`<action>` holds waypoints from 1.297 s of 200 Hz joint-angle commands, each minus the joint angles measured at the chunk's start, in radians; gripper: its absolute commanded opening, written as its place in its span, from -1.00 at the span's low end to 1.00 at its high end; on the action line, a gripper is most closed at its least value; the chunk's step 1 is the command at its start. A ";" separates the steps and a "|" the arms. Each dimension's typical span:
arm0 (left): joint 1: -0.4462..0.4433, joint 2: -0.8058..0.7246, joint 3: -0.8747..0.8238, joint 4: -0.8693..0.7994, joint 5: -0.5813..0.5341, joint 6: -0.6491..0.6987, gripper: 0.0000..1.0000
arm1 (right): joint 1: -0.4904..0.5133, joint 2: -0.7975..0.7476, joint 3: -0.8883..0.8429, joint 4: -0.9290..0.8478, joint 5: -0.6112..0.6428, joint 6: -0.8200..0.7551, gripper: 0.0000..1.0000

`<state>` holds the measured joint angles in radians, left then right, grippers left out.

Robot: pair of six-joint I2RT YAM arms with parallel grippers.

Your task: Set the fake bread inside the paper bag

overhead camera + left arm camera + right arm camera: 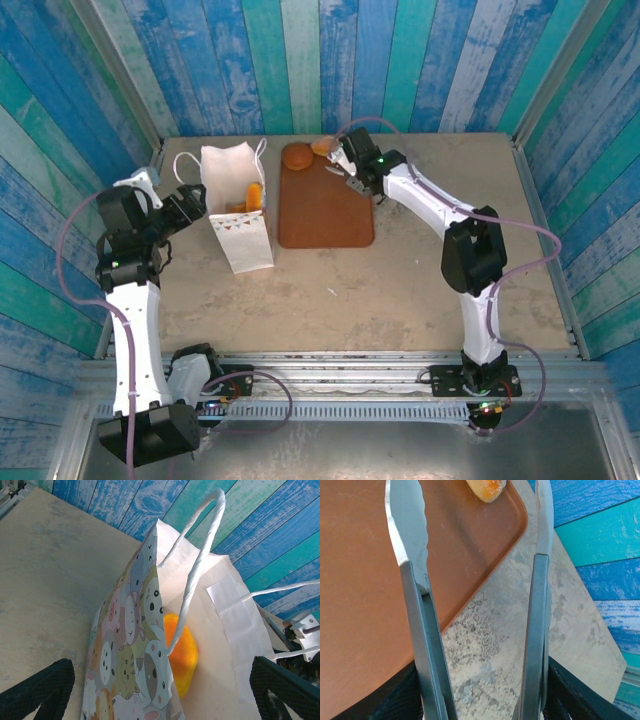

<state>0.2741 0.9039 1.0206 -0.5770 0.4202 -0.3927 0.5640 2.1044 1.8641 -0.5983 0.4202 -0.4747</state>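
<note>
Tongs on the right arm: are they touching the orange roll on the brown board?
Apart. Right wrist view shows bare board between the tongs and the roll.

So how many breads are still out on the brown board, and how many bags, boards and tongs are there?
Paper bag: 1
Brown board: 1
Tongs: 1
Bread on the board: 2, a brown bun and an orange piece
Total: 5

Matt paper bag [240,235], smooth metal tongs [412,535]
</note>
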 commanded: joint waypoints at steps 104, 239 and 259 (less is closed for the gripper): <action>0.005 0.033 0.045 0.004 -0.058 0.043 0.88 | -0.044 0.256 0.274 -0.032 -0.040 0.024 0.18; 0.005 0.050 0.090 -0.026 -0.075 0.049 0.89 | -0.069 0.423 0.461 -0.064 -0.090 0.064 0.09; 0.004 0.052 0.096 -0.028 -0.075 0.049 0.89 | -0.069 0.433 0.475 -0.067 -0.099 0.066 0.04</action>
<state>0.2741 0.9482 1.0866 -0.5922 0.3550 -0.3622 0.4995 2.5111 2.2925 -0.6563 0.3466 -0.4229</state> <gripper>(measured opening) 0.942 0.533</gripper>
